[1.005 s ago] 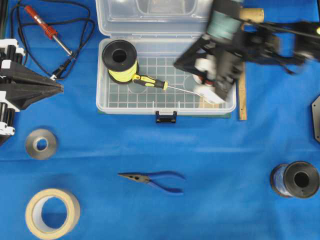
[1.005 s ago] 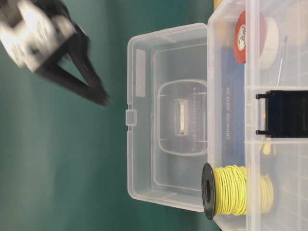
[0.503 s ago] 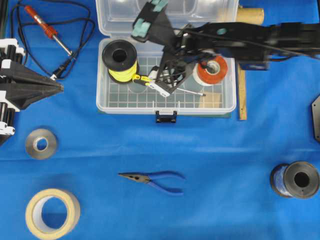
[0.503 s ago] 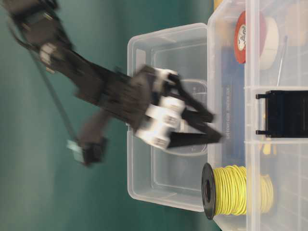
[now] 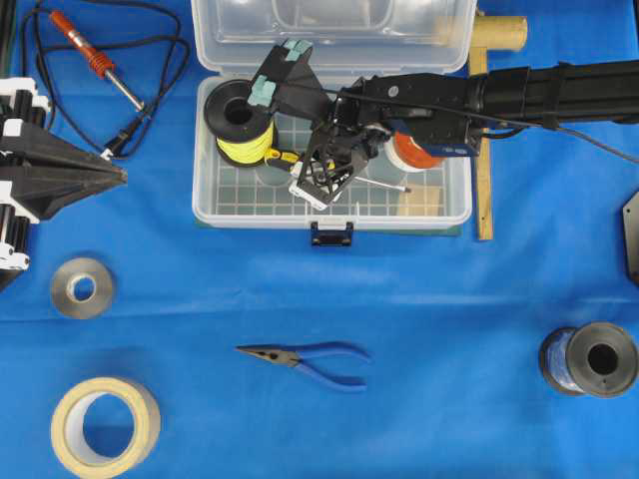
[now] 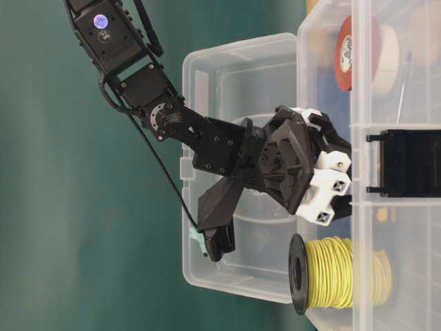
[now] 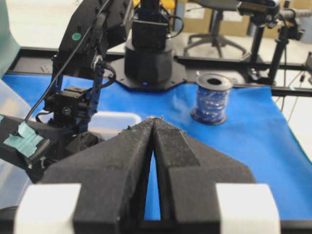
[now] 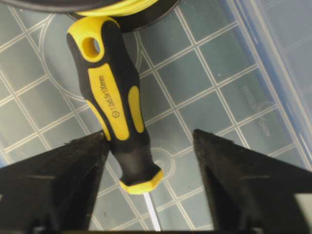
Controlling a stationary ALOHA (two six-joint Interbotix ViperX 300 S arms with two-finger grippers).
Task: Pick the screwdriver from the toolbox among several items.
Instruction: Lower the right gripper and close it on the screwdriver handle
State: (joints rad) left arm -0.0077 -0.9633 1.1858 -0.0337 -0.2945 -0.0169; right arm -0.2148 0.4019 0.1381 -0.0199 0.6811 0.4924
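Note:
The screwdriver lies on the grid floor of the clear toolbox, its yellow-and-black handle against the black spool of yellow wire and its silver shaft pointing right. My right gripper is down inside the box and open. Its jaws straddle the shaft end of the handle, and the left finger touches it. The red tape roll and tan wooden block sit at the box's right end. My left gripper is shut and empty at the table's left edge.
The open lid lies behind the box. A red soldering iron with cord is at the back left. Blue pliers, a grey roll, a beige tape roll and a blue wire spool lie in front. A wooden strip is right of the box.
My right arm swung left from the box's right end and came down over the screwdriver handle, uncovering the red tape roll. The left arm has not moved.

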